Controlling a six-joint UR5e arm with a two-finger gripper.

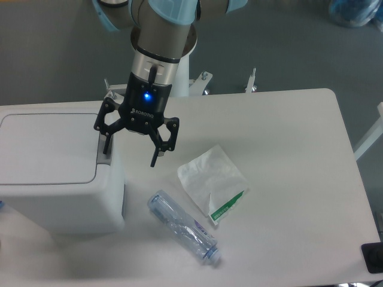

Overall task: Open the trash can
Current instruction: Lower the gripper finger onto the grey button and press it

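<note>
While the trash can [57,170] stands at the left edge of the table [287,179] with its lid [48,149] down, the gripper [130,155] hangs over the can's right end with its jaws spread wide and nothing held. One fingertip sits at or just above the grey push tab [105,156], which lies in a narrow slot along the lid's right side; whether it touches cannot be told. The other finger points down beside the can's right wall, over the table.

The can is a boxy shell of smooth, matt white plastic with rounded corners and a flat, rounded-rectangle lid. It looks stiff and fairly light, and probably slick, so its walls offer little to grip. The tab is judged the place to act: a straight downward press there should release the lid, and being small it calls for a well-centred fingertip.

To the right lie a crumpled, soft white tissue [210,173], a small white and green packet [226,208] and a clear, ribbed plastic bottle [182,227] on its side
</note>
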